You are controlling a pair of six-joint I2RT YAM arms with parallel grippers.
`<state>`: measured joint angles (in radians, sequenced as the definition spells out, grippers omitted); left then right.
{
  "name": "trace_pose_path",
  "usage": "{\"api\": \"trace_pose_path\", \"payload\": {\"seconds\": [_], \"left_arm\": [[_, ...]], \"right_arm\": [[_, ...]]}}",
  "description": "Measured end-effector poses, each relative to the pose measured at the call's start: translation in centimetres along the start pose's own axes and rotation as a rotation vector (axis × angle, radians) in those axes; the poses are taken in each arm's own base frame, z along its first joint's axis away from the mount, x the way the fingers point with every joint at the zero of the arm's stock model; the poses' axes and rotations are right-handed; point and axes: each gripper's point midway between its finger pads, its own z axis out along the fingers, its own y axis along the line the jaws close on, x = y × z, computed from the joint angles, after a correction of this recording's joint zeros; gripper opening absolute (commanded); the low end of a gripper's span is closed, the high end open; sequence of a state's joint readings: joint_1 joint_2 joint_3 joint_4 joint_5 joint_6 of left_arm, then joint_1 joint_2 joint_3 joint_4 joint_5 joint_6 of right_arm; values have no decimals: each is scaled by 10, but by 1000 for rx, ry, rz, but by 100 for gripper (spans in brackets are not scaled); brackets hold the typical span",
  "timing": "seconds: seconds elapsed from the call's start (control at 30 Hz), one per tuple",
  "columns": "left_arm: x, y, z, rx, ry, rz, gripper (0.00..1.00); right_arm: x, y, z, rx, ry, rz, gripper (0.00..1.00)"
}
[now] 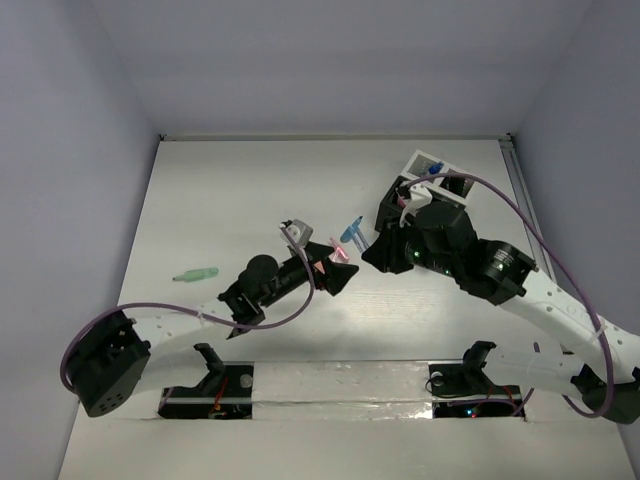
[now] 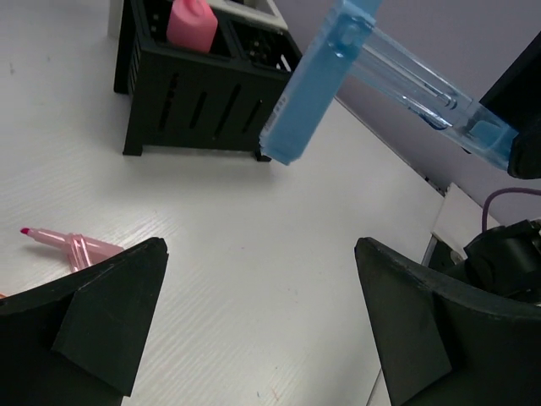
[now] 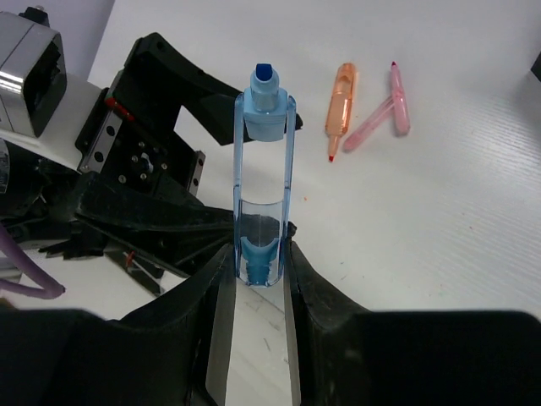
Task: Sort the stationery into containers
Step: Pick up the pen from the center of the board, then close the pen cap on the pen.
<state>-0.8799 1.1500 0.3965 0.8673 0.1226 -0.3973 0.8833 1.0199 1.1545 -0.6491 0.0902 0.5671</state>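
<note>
My right gripper (image 3: pixel 258 271) is shut on the clear end of a blue marker (image 3: pixel 263 169) and holds it above the table, tip pointing away. In the top view this marker (image 1: pixel 351 233) sticks out of the right gripper (image 1: pixel 371 252) toward the left gripper (image 1: pixel 338 268). My left gripper (image 2: pixel 262 313) is open and empty well above the table, with the blue marker (image 2: pixel 317 89) hanging ahead of it. An orange marker (image 3: pixel 341 108) and two crossed pink markers (image 3: pixel 397 91) lie on the table. The black divided box (image 2: pixel 199 93) holds a pink round-topped piece (image 2: pixel 190 24).
A green marker (image 1: pixel 195 273) lies alone at the left. The white box (image 1: pixel 437 163) stands at the back right behind the black box (image 1: pixel 392 192), with something small and blue in it. Grey walls close in the table at the left, back and right.
</note>
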Motion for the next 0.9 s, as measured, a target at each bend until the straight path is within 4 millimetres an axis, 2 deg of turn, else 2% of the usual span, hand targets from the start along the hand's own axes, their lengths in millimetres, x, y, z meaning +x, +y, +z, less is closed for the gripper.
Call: {"api": "trace_pose_path", "payload": {"seconds": [0.2,0.3,0.57,0.7,0.9], "left_arm": [[-30,-10,-14,14,-110,62,88],[-39,-16,-17,32,-140,84,86],[-35,-26,-18,62,-132,122,78],[-36,-28,-19,67,-136,135,67],[-35,-29,-19,72,-131,142,59]], "right_arm": [[-3,19,-16,-76,55,0,13],[1,25,-19,-107,89,2,13],[17,30,-21,-141,168,11,13],[19,33,-22,-158,181,15,13],[22,34,-23,-169,197,20,13]]}}
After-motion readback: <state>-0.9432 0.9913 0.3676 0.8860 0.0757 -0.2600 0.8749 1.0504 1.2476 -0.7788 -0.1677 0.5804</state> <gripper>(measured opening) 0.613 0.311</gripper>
